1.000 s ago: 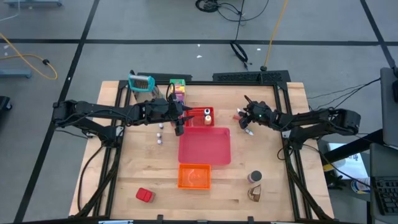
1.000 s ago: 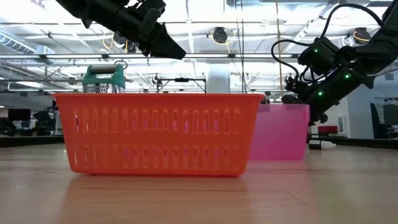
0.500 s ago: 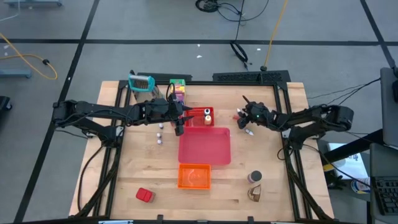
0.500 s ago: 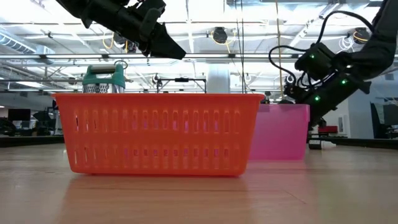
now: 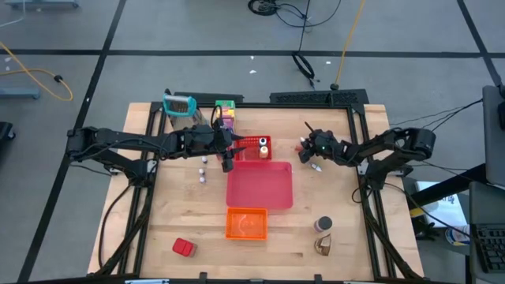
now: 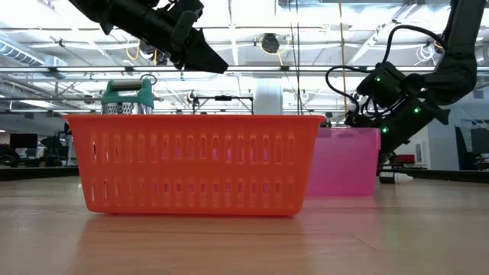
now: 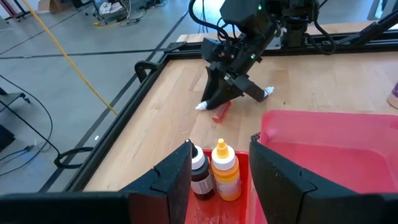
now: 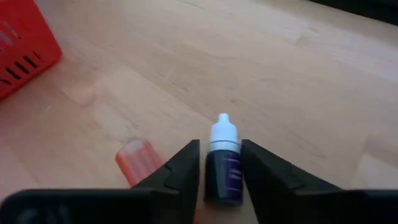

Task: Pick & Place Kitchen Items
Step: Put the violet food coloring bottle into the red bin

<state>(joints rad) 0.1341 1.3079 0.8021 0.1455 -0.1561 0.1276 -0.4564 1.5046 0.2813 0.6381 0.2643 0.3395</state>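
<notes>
A: Though the low view hides most of the desk behind the orange slotted plastic basket, what does the right pincer have?

B: Its fingers are closing around a small dark purple dropper bottle with a white cap, low over the wood beside the big red plastic tray. A short translucent red tube lies just next to it, partly cut off by one finger.

A: And the left pincer?

B: Apart, holding nothing, hovering over the small red bin. Between its fingers stand a dark dropper bottle with a white cap and a little orange squeeze bottle; their bases are hidden.

A: Anything else?

B: A red block near the front edge, and small jars left of the tray, too tiny to read.
</notes>
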